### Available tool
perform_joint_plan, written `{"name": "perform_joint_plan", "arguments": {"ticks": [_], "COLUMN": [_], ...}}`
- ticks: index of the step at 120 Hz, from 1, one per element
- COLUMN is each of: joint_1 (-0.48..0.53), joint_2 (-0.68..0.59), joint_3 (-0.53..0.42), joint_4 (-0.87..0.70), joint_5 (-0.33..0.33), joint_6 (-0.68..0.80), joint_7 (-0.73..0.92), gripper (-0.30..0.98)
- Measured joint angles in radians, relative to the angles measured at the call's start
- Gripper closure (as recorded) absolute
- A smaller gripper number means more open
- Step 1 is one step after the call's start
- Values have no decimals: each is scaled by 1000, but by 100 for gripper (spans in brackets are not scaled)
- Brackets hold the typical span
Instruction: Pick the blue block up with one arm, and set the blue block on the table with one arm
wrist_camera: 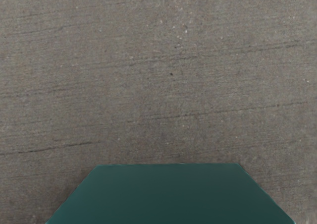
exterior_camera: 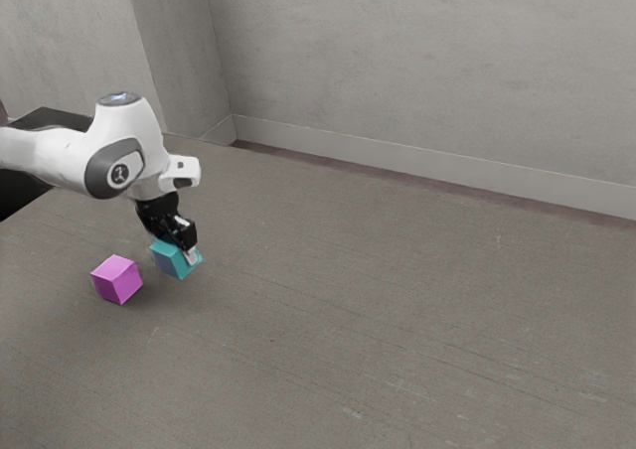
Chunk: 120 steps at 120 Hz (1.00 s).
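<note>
Exterior view first, and here's the black gripper (exterior_camera: 181,248), pointing downward, right at the blue block (exterior_camera: 167,261), its tip overlapping the block's upper part and one side. Is it clamped on or just around it? Can't call that one: the pictures don't settle how wide the gripper stands, or whether the block is gripped.

The block itself, more teal than blue, sits beneath the hand, low over the grey streaked surface (exterior_camera: 397,300); whether it touches down, I can't tell. Just beside it, toward the exterior view's left, there's the pink block (exterior_camera: 117,279), apart from the gripper. From this side we also get the white arm (exterior_camera: 129,149) reaching in from the exterior view's left, and a pale wall (exterior_camera: 417,62) behind.

Over to the wrist view, and it's right up close! The blue block looms large and dark green-teal under the hand, straight along one edge, its sides spreading outward. Past that edge, thin dark cracks and pale specks run across the surface, sharp detail from up here.
</note>
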Motion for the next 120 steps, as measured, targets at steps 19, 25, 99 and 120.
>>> {"name": "perform_joint_plan", "arguments": {"ticks": [19, 25, 99, 120], "joint_1": [-21, -22, 254, 330], "joint_2": [79, 85, -333, -395], "joint_3": [8, 9, -130, -119], "joint_4": [3, 4, 62, 122], "joint_5": [73, 84, -187, -279], "joint_6": [1, 1, -172, -362], "joint_7": [-44, -56, -30, 16], "gripper": [41, 41, 3, 1]}}
